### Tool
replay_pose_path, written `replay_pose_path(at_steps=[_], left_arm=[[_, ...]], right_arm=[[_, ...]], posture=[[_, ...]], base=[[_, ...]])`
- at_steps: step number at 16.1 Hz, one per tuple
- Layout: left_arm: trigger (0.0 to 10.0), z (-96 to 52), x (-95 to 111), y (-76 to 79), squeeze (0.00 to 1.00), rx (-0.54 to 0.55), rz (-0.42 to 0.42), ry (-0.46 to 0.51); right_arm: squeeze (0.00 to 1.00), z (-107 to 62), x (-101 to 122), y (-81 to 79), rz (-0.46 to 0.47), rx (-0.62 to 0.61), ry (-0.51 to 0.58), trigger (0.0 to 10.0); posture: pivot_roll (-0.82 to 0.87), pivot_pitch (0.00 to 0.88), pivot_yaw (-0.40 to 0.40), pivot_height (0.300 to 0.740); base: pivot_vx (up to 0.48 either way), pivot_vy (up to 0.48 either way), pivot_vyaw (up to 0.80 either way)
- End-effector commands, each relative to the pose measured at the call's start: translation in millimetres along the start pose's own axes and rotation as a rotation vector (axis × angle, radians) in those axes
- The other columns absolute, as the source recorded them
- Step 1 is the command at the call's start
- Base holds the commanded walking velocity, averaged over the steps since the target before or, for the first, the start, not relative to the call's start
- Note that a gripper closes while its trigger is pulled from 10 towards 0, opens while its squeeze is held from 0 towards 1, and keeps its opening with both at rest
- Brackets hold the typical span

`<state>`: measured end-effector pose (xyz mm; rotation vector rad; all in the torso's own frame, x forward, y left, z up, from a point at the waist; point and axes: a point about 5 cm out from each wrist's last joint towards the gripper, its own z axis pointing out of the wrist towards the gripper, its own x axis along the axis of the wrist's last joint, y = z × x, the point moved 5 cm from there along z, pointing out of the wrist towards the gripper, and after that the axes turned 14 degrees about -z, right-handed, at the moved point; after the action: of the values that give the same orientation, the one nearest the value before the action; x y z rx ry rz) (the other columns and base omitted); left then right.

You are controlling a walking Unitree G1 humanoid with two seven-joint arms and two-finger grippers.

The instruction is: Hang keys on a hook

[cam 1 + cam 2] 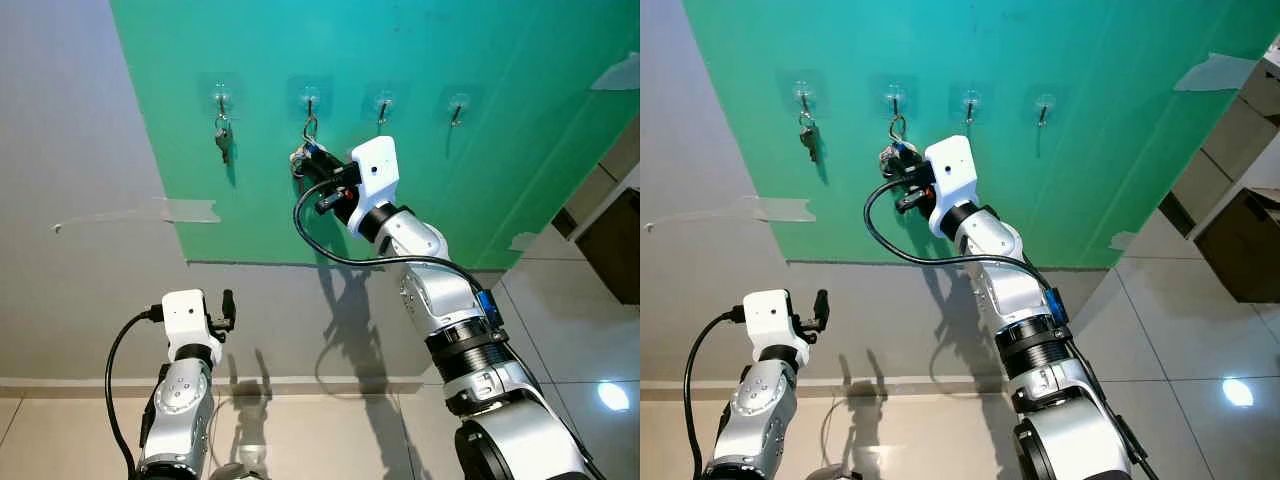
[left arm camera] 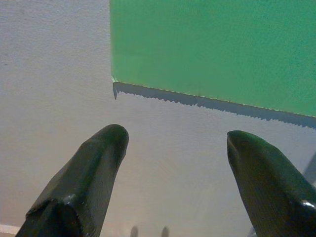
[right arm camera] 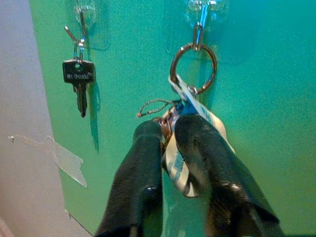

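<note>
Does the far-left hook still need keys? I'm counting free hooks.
No, a single dark key already hangs on the far-left hook.

Indoor room set up as a key-hanging test corner.
A green sheet (image 1: 400, 130) is fixed to a plain grey wall (image 1: 90, 150) and carries a row of clear adhesive hooks (image 1: 383, 104), above a skirting board and glossy floor tiles (image 1: 570, 330).

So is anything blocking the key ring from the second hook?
Nothing visible. The right claw holds the keys, and their ring already sits on the second hook; the neighbouring single key hangs well aside.
</note>
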<state>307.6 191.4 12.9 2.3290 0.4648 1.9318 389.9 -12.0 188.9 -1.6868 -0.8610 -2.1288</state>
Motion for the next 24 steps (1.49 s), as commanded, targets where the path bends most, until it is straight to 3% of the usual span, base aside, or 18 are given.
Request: replay_pose_path(at_steps=[1, 10, 24], left_arm=[[10.0, -0.8, -0.2, 4.1, 0.0, -0.006, -0.003, -0.002], [10.0, -1.5, -1.8, 6.6, 0.0, -0.007, -0.008, -0.006], [10.0, -3.1, -3.4, 7.9, 0.0, -0.013, -0.009, -0.016]], right_arm=[[1.0, -3.8, -15.4, 10.9, 0.001, -0.042, -0.069, 10.0], [1.0, -2.6, -13.0, 6.7, -0.015, -0.003, -0.048, 10.0], [1.0, -6.3, -24.1, 12.2, -0.032, -0.045, -0.091, 10.0]], posture=[[0.03, 0.0, -0.068, 0.74], [0.03, 0.0, -0.067, 0.74], [0.03, 0.0, -0.063, 0.74]], base=[[0.0, 0.0, 0.0], [0.0, 0.0, 0.0], [0.0, 0.0, 0.0]])
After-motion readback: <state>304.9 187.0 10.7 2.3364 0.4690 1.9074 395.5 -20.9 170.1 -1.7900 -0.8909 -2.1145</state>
